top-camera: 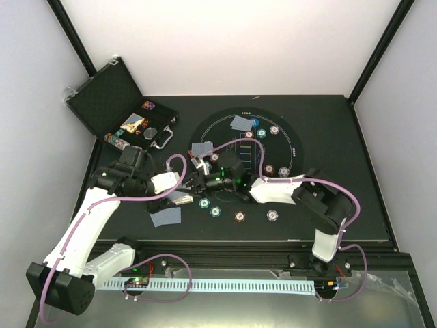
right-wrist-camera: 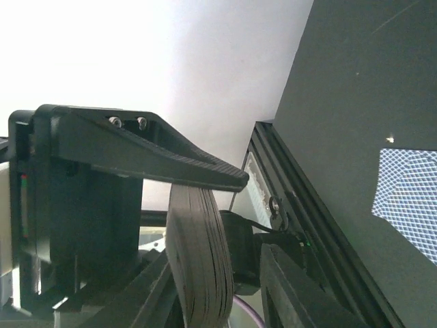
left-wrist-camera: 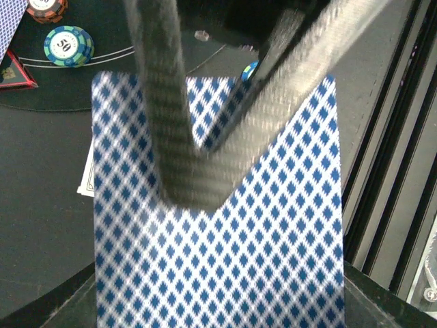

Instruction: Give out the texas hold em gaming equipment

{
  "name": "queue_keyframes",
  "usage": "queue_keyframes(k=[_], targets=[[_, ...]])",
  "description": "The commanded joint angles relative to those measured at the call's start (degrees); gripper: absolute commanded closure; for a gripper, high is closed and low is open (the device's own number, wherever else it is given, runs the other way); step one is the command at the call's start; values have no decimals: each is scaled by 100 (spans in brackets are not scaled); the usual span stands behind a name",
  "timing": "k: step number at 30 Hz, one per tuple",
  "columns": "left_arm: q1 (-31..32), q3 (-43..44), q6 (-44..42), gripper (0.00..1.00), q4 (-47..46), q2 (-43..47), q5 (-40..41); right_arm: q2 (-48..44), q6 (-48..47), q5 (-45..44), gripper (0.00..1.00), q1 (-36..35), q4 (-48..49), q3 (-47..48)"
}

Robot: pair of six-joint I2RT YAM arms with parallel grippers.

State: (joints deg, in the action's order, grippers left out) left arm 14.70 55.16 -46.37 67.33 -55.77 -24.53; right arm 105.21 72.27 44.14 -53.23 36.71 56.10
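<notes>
My left gripper point(top-camera: 179, 197) is shut on a deck of blue-diamond-backed playing cards point(left-wrist-camera: 218, 260), which fills the left wrist view and hides its fingers. My right gripper point(top-camera: 192, 186) meets the deck from the right. Its carbon fingers point(left-wrist-camera: 160, 102) lie blurred in a V over the top card. In the right wrist view the deck's edge point(right-wrist-camera: 198, 266) stands under the upper finger point(right-wrist-camera: 171, 160), and how far the jaws are closed is unclear. Single cards point(top-camera: 166, 216) point(top-camera: 202, 148) point(top-camera: 242, 123) lie face down. Teal chips point(top-camera: 203, 203) and brown-red chips point(top-camera: 240, 216) dot the mat. A red triangle marker point(left-wrist-camera: 13, 72) lies near a teal chip point(left-wrist-camera: 68, 46).
The open black case point(top-camera: 109, 96) stands at the back left with small items inside. The round printed mat point(top-camera: 295, 140) covers the table's middle. A black rail point(top-camera: 225, 263) runs along the near edge. Purple cables point(top-camera: 179, 160) loop over both arms.
</notes>
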Motion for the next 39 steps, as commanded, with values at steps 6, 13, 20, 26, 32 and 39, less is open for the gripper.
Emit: queue_keyframes(k=[6, 13, 20, 26, 32, 39], targets=[[-20, 154, -83, 99, -15, 115, -77, -597, -300, -206, 89, 360, -615, -673], [-20, 136, -69, 98, -33, 96, -87, -1086, -904, -334, 99, 408, -1648, -444], [-20, 86, -91, 98, -47, 110, -36, -1482, -1175, -278, 99, 676, -2006, -579], [-20, 95, -85, 98, -43, 102, -29, -1641, -3241, -960, 99, 1356, -4672, 600], [-20, 157, -7, 98, -41, 80, -75, -675, -5738, -3837, 99, 1374, -6857, 2223], [-20, 162, 23, 98, -11, 66, -96, 367, -7907, -6802, 99, 1262, -6469, 2970]])
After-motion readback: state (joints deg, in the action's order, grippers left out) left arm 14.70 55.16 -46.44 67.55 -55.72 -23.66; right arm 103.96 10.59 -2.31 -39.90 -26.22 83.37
